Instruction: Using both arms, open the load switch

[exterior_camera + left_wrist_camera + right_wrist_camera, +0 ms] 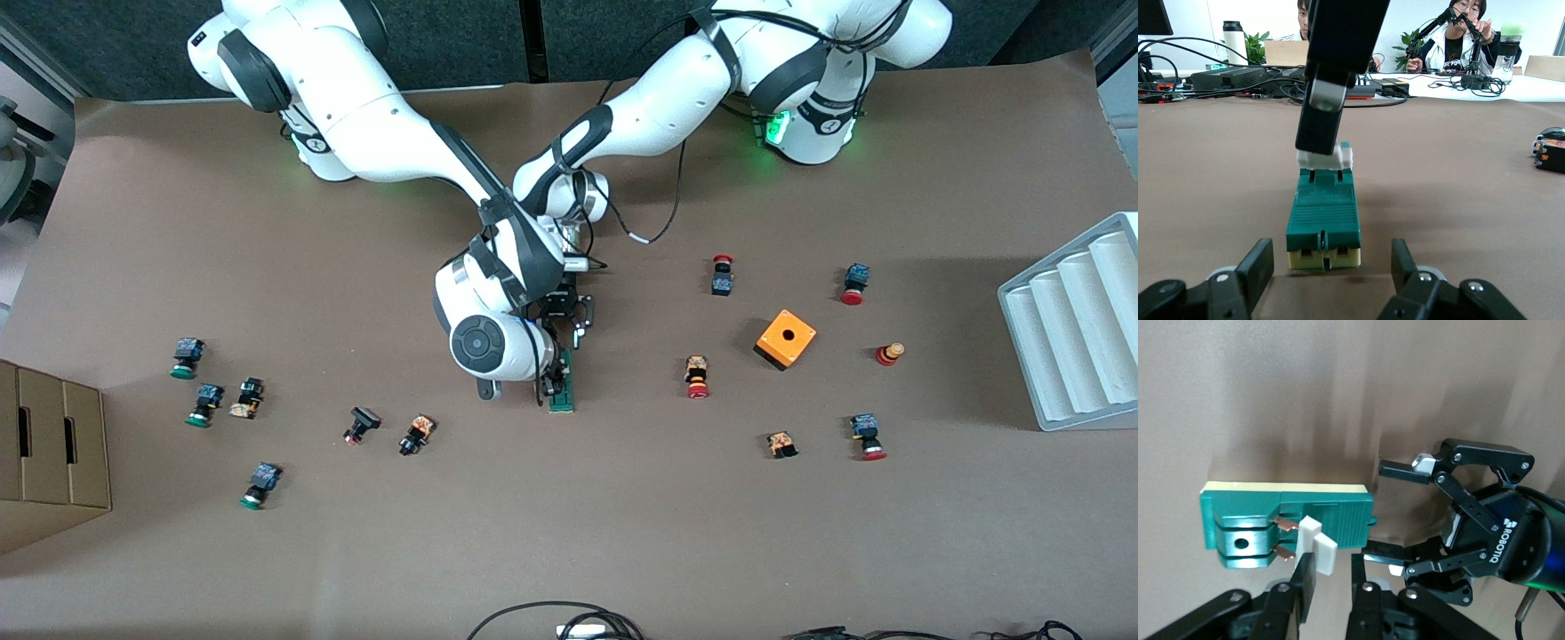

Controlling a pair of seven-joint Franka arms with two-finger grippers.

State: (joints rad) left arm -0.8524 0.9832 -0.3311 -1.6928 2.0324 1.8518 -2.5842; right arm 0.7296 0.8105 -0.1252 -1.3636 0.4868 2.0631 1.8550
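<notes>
The load switch point(562, 387), a narrow dark green block, lies flat on the brown table point(569, 533) near its middle. In the left wrist view the load switch point(1323, 220) shows its white piece point(1326, 159) at the end away from that camera. My right gripper point(551, 378) hangs over the switch. In the right wrist view my right gripper point(1331, 567) is open, one finger against the raised white piece point(1317, 543). My left gripper point(1331, 263) is open just short of the switch's other end. The left gripper point(1388, 512) also shows there, its fingers spread wider than the block.
Red-capped push-buttons point(697, 377) and an orange cube point(785, 339) lie toward the left arm's end. Green-capped push-buttons point(206, 404) lie toward the right arm's end, by a cardboard box point(49, 444). A white ridged tray point(1076, 329) stands at the table's edge.
</notes>
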